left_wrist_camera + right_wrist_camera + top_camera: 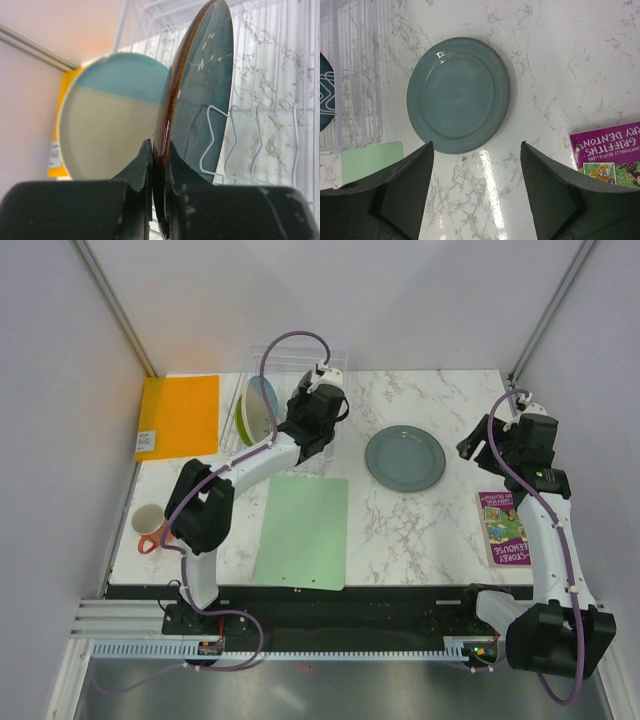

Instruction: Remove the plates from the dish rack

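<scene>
The clear dish rack (300, 355) stands at the back of the marble table, its dividers (270, 100) showing in the left wrist view. My left gripper (159, 150) is shut on the rim of an upright dark blue-grey plate (200, 90) with a leaf sprig. In the top view the gripper (297, 418) reaches into the rack and hides that plate. Beside it stands a light blue and cream plate (112, 117) (260, 408). A teal-grey plate (405, 459) (458, 95) lies flat on the table. My right gripper (476, 145) (470, 448) hovers open to the right of it, holding nothing.
A pale-green mat (303, 530) lies in front of the rack. An orange board (180, 415) sits at the back left. A cup (147, 517) and an orange handle (150, 543) are at the left edge. A purple book (503, 528) (610, 152) lies at the right.
</scene>
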Motion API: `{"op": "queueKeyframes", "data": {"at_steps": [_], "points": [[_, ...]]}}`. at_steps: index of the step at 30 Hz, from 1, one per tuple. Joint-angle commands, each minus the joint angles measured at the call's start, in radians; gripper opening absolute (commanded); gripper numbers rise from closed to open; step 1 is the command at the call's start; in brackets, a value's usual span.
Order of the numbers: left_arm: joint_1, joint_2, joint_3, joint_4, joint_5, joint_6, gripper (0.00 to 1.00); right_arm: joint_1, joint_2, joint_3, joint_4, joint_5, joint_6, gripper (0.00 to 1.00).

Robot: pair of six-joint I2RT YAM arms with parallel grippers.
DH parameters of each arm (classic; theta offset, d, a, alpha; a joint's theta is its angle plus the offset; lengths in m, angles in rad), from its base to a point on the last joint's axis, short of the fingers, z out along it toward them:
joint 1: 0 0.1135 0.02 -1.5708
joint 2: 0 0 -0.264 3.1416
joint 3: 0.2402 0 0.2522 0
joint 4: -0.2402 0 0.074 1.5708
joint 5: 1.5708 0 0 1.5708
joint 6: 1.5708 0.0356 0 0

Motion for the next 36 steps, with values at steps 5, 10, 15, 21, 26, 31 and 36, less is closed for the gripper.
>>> {"op": "queueKeyframes", "data": {"at_steps": [5,10,15,21,26,31,36], "points": [[-0.03,-0.102,0.171,0.342,-0.221,0.323,0.02,0.003,-0.041,0.01,-0.014,-0.038,-0.009,0.78],[-0.049,-0.271,0.201,-0.019,-0.06,0.091,0.02,0.006,-0.049,0.024,-0.013,-0.132,-0.005,0.78],[-0.049,-0.456,0.14,-0.353,0.287,-0.272,0.02,0.014,-0.057,0.009,0.05,-0.264,0.034,0.79],[-0.046,-0.637,-0.049,-0.333,0.706,-0.49,0.02,0.034,-0.076,-0.042,0.128,-0.403,0.087,0.8],[-0.041,-0.688,-0.211,-0.235,0.879,-0.618,0.02,0.054,-0.095,-0.098,0.249,-0.526,0.162,0.82],[-0.027,-0.678,-0.303,-0.129,1.0,-0.703,0.02,0.1,-0.098,-0.134,0.323,-0.561,0.222,0.82],[-0.003,-0.645,-0.326,-0.023,1.079,-0.764,0.02,0.158,-0.093,-0.169,0.383,-0.557,0.265,0.83]]}}
